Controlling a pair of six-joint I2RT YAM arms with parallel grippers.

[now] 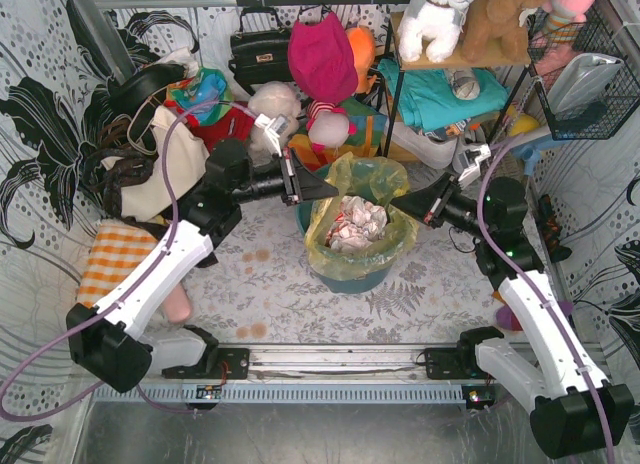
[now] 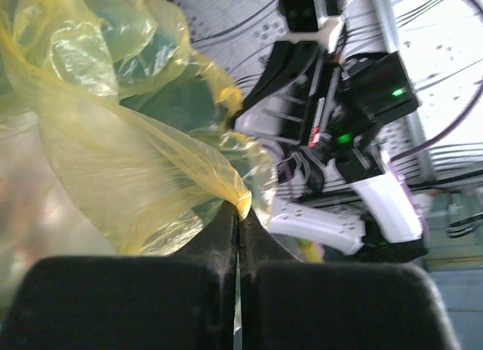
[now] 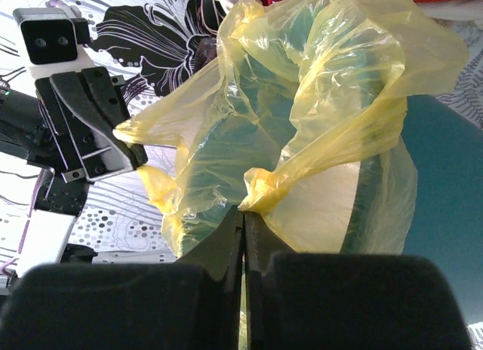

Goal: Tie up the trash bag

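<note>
A teal-blue round bin (image 1: 352, 280) stands mid-worktop (image 1: 270, 294), on a pale covering printed with grey ferns. At the left edge lies an orange-and-white checked cloth (image 1: 113, 256). Farther back on the left, a cream tote bag (image 1: 182, 164) slumps among dark straps. Against the far wall sit a black handbag (image 1: 258, 52) and, just right of it, a magenta fabric item (image 1: 322, 56). A wooden shelf (image 1: 470, 59) at the far right carries a white plush toy (image 1: 437, 19) with a brown plush toy (image 1: 500, 19) beside it. Teal fabric (image 1: 430, 96) lies underneath. A black wire basket (image 1: 590, 84) sits in the far right corner. The walls (image 1: 40, 114) bear black-and-white floral wallpaper.
</note>
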